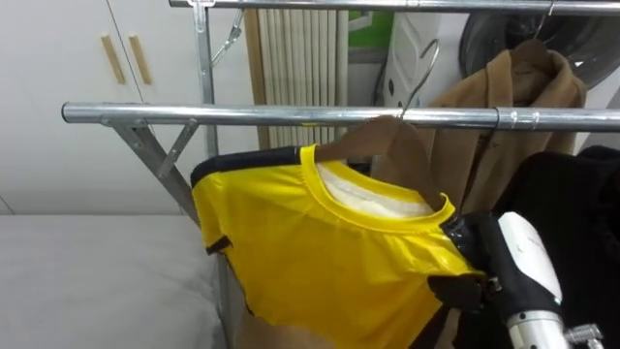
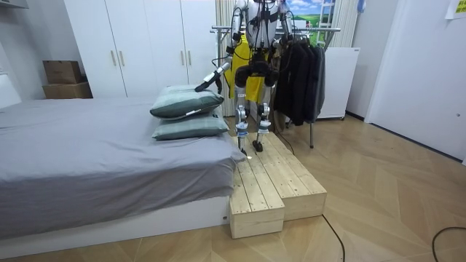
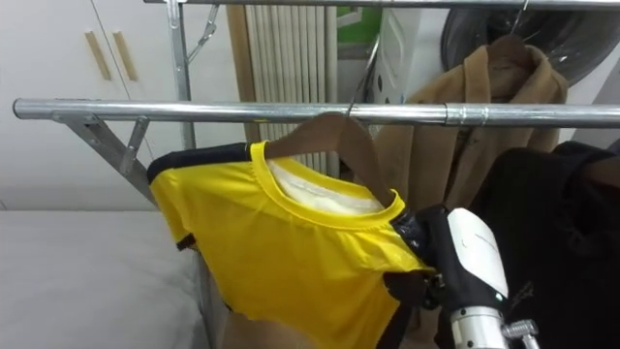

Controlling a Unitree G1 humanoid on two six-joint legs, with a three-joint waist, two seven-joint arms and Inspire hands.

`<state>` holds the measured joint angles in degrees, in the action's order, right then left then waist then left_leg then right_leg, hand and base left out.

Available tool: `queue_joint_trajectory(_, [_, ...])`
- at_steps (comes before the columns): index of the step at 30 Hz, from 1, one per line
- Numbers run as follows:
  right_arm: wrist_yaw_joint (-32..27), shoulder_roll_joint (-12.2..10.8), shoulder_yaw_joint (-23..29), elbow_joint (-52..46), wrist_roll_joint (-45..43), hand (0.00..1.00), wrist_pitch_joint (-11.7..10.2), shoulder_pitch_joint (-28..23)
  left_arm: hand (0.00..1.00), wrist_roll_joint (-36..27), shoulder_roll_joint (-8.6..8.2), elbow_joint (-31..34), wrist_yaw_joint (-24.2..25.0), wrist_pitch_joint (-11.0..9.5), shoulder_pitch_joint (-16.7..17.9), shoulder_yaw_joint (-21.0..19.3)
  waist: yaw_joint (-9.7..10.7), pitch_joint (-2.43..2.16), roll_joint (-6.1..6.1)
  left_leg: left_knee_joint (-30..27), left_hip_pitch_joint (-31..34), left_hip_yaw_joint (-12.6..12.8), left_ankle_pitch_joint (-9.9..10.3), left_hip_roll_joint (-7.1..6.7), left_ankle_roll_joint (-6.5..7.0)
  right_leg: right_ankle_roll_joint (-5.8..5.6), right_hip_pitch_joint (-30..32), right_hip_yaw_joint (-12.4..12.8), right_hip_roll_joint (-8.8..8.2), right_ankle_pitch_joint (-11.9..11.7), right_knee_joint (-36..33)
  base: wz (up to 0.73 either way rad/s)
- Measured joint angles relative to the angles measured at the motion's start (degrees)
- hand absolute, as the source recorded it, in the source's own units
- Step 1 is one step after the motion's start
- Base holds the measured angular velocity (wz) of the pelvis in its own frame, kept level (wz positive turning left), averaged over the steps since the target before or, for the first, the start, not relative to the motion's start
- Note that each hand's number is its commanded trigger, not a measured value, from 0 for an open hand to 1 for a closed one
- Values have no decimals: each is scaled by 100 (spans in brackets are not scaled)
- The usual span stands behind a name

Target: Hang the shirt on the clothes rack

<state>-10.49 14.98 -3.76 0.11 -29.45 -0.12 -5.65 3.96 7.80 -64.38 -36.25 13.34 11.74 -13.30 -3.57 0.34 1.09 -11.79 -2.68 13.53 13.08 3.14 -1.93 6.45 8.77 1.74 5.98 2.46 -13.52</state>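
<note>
- Fingers of the right hand (image 1: 463, 236) are clamped on the shoulder of the yellow shirt (image 1: 329, 252).
- Where is it?
- On a wooden hanger (image 1: 368, 137), tilted, just under the rail (image 1: 242, 114). It's shiny, with dark sleeve edges.
- What could go wrong?
- Letting go before the hook catches. Then it drops. The left hand (image 2: 203, 85) is over the bed (image 2: 87, 145).

Right hand (image 1: 463, 236) partly concealed behind yellow shirt (image 1: 329, 262); shirt's hem cut off at lower edge; hanger (image 1: 387, 138) largely covered.
</note>
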Motion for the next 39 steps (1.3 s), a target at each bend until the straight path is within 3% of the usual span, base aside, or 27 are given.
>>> queue_joint_trajectory(10, [660,31,57,306,88,100,47,4,0,4,68,1,146,-132,5,-7,3,41,72,4,3,-268,17,-90,41,-8,-16,22,1,-3,8,0])
queue_joint_trajectory(20, [1306,23,66,1059,498,100,100,283,0,5,158,242,166,-181,74,-20,-7,36,163,8,4,-336,18,-92,42,-14,-64,-16,5,-14,90,2])
queue_joint_trajectory(35, [1111,-36,55,2271,678,100,-48,680,0,4,164,244,45,-227,121,-8,-31,35,210,62,-156,-323,23,-86,43,-28,-210,-20,16,-26,174,0])
queue_joint_trajectory(36, [1055,-66,51,2391,678,90,-110,679,0,4,165,244,37,-237,138,-8,-36,37,207,92,-201,-324,23,-84,43,-29,-254,-22,20,-24,184,0])
queue_joint_trajectory(37, [1039,-87,50,2426,679,55,-115,671,0,3,165,244,33,-241,152,-8,-36,35,204,107,-216,-329,22,-83,42,-27,-282,-29,22,-20,190,0])
queue_joint_trajectory(39, [973,-154,49,2472,688,0,-123,679,0,4,164,252,18,-244,155,3,-34,36,202,112,-226,-336,24,-83,43,-33,-293,-31,21,-11,191,0])
